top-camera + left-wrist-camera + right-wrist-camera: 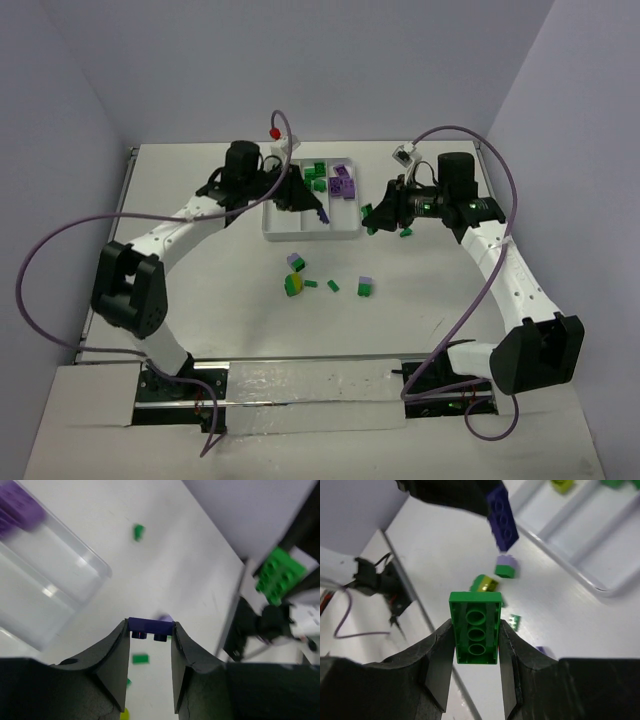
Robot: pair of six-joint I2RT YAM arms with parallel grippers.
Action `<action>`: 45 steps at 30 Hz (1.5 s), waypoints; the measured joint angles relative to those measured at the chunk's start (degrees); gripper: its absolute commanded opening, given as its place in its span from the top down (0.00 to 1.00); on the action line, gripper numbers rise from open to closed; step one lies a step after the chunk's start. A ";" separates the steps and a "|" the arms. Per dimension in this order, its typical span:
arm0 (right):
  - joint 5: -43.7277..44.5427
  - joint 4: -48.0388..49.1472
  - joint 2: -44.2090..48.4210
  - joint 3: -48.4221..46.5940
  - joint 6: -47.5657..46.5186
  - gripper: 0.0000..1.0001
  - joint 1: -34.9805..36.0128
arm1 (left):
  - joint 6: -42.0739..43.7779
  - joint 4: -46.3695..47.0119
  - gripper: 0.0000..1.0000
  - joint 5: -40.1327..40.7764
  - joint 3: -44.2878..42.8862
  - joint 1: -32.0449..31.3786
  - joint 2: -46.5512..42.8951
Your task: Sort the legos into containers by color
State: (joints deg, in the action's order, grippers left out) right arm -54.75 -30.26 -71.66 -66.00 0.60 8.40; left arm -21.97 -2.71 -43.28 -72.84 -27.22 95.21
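A dark purple studded brick (142, 626) is clamped by the left gripper (150, 630) beside the glossy white three-channel tray (305, 236). A flat green brick (475, 605), its underside tubes showing, is pinched between the matte black fingers (437, 655) of the right gripper (475, 630).

A shallow white square tray (310, 238) is split into three long compartments. At the tray's far end, green bricks (317, 178) lie in the middle compartment and purple bricks (344, 180) in the right one. A dark purple brick (150, 628) hangs over the tray, pinched in the left gripper (149, 630). A green brick (475, 628), hollow underside showing, is pinched in the right gripper (475, 635) just beside the tray's right rim. Near the tray's front rim lie a lilac-on-green stack (296, 262), a yellow-green brick (293, 284), two small green pieces (333, 287) and another lilac-on-green stack (365, 288).
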 measured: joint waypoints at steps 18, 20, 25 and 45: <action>16.17 0.03 0.00 0.54 2.56 1.00 -3.21 | 2.92 -18.96 0.98 28.30 -37.58 -7.18 34.59; 16.37 0.02 0.00 0.76 2.56 1.00 -3.21 | 3.42 -20.66 0.96 29.01 -38.70 -7.36 36.46; 16.40 0.05 -0.03 0.79 2.71 1.00 -3.21 | 4.44 -22.98 0.74 29.87 -40.33 -7.72 37.93; 29.89 0.69 -5.55 -1.99 5.98 1.00 -2.48 | 6.82 -31.63 0.01 33.02 -52.23 -4.90 37.22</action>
State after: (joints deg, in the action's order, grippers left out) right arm -24.86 -29.57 -77.20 -67.99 6.57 5.91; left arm -15.15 -34.35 -10.27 -125.07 -32.12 132.43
